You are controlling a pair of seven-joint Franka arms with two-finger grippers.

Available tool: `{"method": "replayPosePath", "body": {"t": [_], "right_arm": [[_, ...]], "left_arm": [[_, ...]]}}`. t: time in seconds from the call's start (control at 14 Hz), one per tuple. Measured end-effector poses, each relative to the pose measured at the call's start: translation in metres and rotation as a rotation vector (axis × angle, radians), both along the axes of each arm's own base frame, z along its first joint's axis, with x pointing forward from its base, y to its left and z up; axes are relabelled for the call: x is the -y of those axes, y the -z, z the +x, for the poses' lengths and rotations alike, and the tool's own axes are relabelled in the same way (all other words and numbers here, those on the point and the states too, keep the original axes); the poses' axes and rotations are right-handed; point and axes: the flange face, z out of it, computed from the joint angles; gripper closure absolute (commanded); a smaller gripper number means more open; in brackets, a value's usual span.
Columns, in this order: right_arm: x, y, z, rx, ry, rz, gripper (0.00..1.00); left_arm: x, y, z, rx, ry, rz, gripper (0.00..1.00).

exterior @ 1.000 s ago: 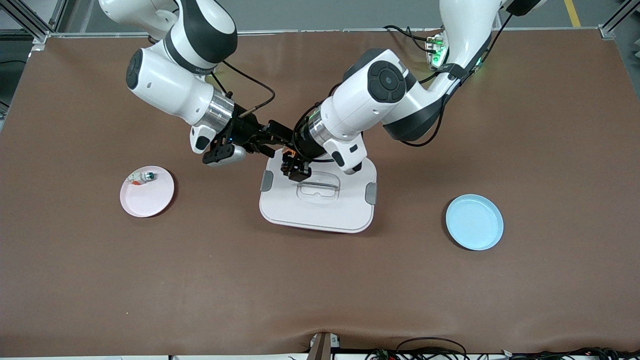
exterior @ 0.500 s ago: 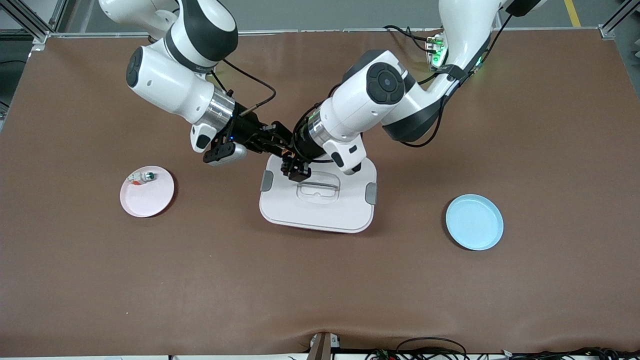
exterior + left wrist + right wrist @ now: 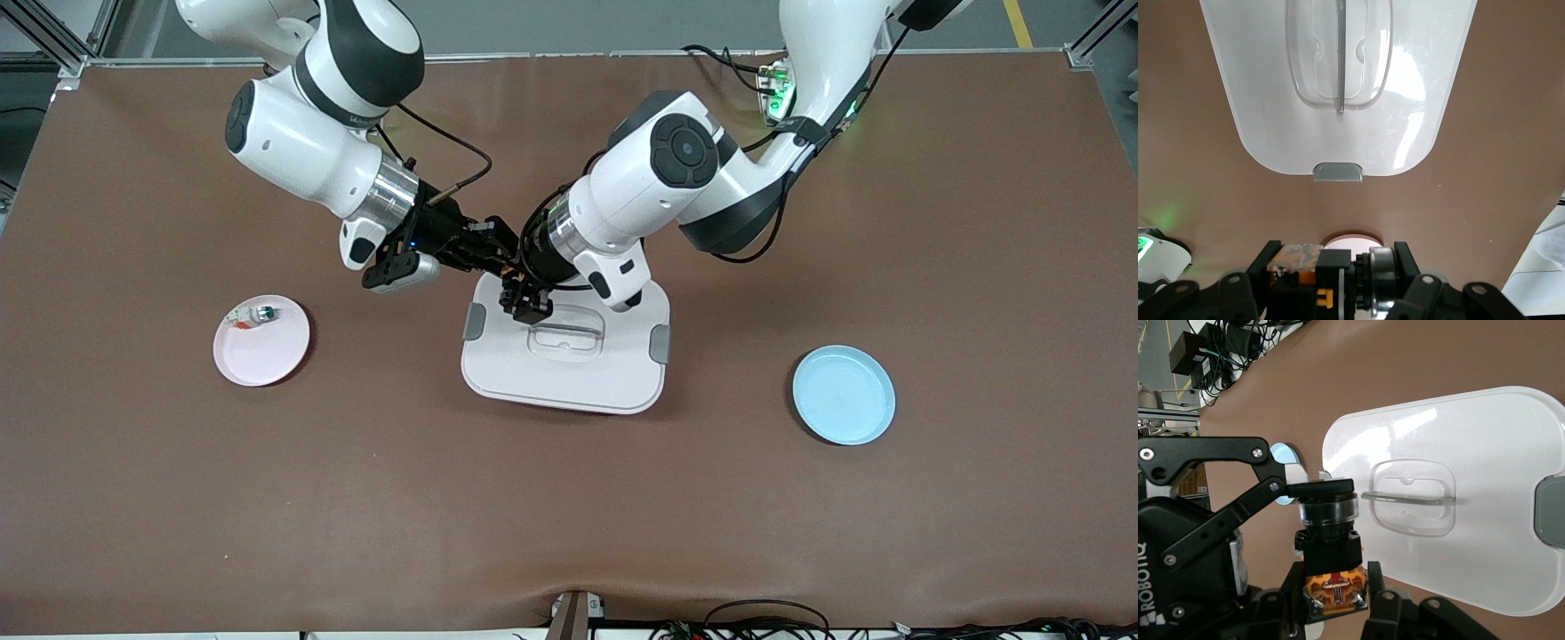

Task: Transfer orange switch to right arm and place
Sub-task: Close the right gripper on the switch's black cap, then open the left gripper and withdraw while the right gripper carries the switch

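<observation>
The flat white plastic lid with grey end clips (image 3: 569,364) lies mid-table. The round pink plate (image 3: 262,342), carrying a small white-and-clear part (image 3: 253,314), sits toward the right arm's end. The round pale-blue plate (image 3: 844,395) sits toward the left arm's end, slightly nearer the front camera.

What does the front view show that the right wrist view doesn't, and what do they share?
Only the front view: the whole brown table, the pink plate with a small white part, and both arms.

Only the right wrist view: close up, the orange switch pinched by the right gripper, with the left gripper shut on its other end.

Both: the white lid under the handover, and the blue plate, which shows in the wrist view only as a sliver.
</observation>
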Motion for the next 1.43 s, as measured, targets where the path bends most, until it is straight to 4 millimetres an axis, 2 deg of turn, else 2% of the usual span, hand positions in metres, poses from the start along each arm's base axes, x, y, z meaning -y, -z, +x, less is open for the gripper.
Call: {"method": "replayPosePath", "body": {"t": [0.43, 0.64, 0.86, 1.07, 1.43], "right_arm": [[-0.001, 0.003, -0.002, 0.006, -0.018, -0.007, 1.00], [0.003, 0.003, 0.001, 0.101, -0.112, -0.028, 1.00], [0.015, 0.007, 0.007, 0.220, -0.262, -0.118, 1.00], [0.032, 0.014, 0.012, 0.282, -0.422, -0.255, 1.00], [0.064, 0.025, 0.020, 0.362, -0.706, -0.456, 1.00]], "left_arm": [[-0.003, -0.008, 0.004, 0.011, -0.008, -0.011, 0.00], [-0.011, -0.013, 0.008, 0.012, -0.009, 0.003, 0.00], [-0.033, -0.023, 0.018, 0.064, 0.018, 0.081, 0.00], [-0.054, -0.044, 0.019, 0.126, 0.124, 0.142, 0.00], [-0.120, -0.082, 0.035, 0.251, 0.364, 0.265, 0.00]]}}
